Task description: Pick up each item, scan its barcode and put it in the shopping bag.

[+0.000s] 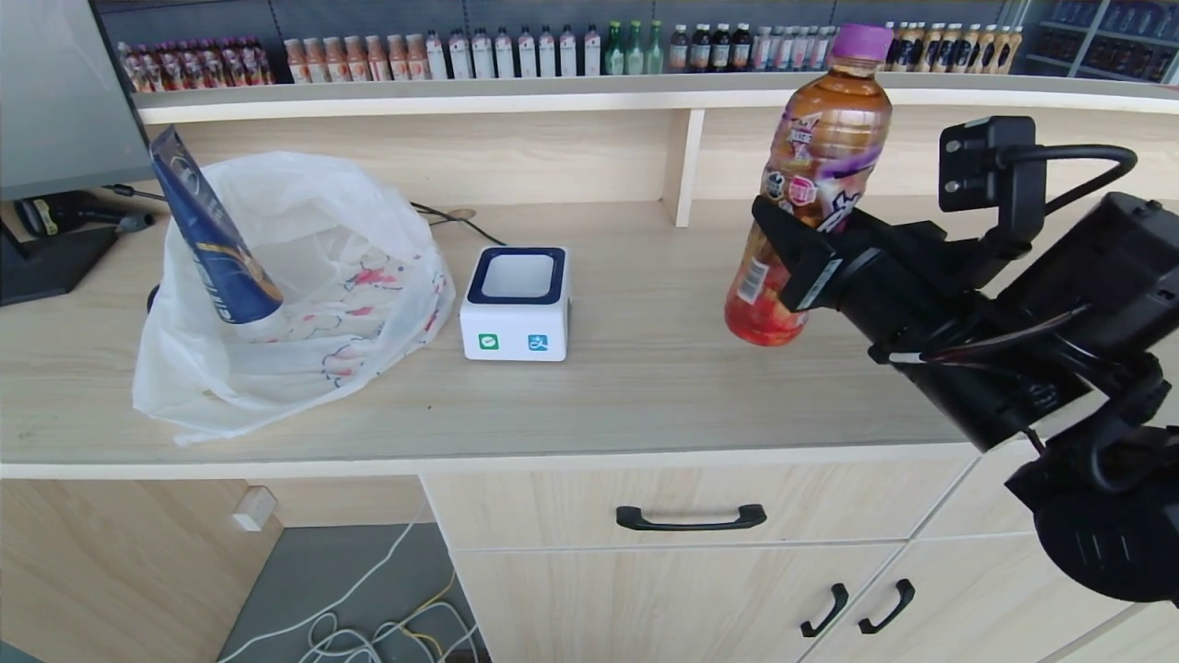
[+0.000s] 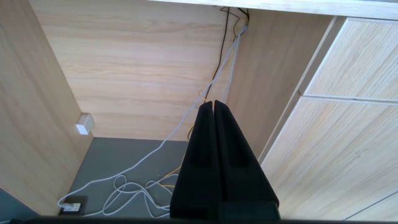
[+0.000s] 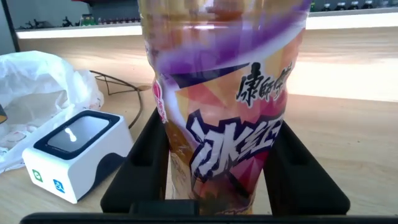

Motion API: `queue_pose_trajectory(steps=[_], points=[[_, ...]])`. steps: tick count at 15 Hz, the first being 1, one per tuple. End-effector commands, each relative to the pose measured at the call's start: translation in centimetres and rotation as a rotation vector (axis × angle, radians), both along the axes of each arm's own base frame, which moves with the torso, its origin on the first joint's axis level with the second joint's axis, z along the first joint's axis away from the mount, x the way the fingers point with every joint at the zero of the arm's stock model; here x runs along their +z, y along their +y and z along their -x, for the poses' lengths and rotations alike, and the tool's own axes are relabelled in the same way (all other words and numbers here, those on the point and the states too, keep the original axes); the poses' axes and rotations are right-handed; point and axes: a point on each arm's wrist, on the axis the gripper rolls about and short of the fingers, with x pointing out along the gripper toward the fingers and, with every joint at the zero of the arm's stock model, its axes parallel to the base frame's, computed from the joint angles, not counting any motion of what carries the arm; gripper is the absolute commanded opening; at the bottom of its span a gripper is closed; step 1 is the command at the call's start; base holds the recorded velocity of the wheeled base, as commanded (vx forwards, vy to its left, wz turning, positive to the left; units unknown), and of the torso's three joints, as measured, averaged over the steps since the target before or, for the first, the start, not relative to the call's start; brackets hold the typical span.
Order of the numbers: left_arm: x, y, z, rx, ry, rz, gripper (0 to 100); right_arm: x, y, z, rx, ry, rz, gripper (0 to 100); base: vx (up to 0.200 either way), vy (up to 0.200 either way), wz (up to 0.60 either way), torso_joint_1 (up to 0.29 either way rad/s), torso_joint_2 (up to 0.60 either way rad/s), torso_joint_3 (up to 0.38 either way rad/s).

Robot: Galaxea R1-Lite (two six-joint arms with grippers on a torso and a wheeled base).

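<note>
right hand [image 1: 794, 262]: closed around the bottle [image 1: 811, 184], gripped mid-body
bottle: held slightly tilted, right of scanner [image 1: 515, 302]; purple cap, purple-pink label with big white characters; barcode strip seen low on its side
left hand [image 2: 214, 124]: fingers pressed together, nothing held
shopping bag [image 1: 304, 295]: white plastic, left of scanner; blue pouch [image 1: 210, 239] stood inside
counter [image 1: 626, 396]: light wood, black-handled drawers [image 1: 691, 517] beneath
room: drinks shelf [image 1: 571, 51] behind scanner
</note>
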Motion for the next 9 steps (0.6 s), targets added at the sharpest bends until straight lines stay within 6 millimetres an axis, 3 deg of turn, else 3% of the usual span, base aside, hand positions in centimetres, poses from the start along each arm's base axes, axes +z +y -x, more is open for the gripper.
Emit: queue_pose_trajectory(steps=[1, 9], points=[[0.0, 0.0, 0.0, 0.0, 0.0, 0.0, 0, 0.9, -1.1, 1.9, 0.0, -0.021, -0.014, 0, 0.0, 0.0, 0.0, 0.0, 0.0, 0.0], [0.0, 0.0, 0.0, 0.0, 0.0, 0.0, 0, 0.6, -5.0, 8.3, 0.006, -0.024, -0.018, 0, 0.0, 0.0, 0.0, 0.0, 0.0, 0.0]])
